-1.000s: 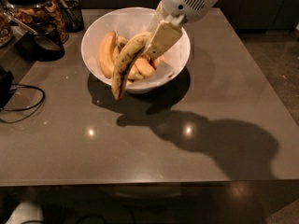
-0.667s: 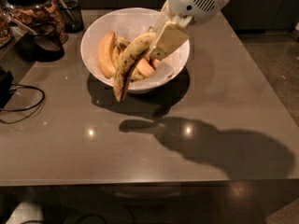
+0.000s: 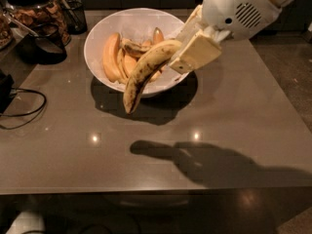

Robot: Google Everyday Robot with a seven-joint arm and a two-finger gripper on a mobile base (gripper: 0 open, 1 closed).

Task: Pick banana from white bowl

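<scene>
The banana, long, yellow with dark brown streaks, hangs in the air over the near rim of the white bowl, its dark tip pointing down toward the table. My gripper is shut on the banana's upper end, above the bowl's right side. The cream fingers clamp it from the right. Other bananas lie inside the bowl: a smooth orange-yellow one at the left and more pieces behind the held one.
The bowl stands at the back of a grey-brown table. A glass jar and dark containers stand at the back left. A black cable lies at the left edge. The arm's shadow falls on the near table.
The gripper has moved right with the banana. The banana still hangs over the near rim of the bowl.
</scene>
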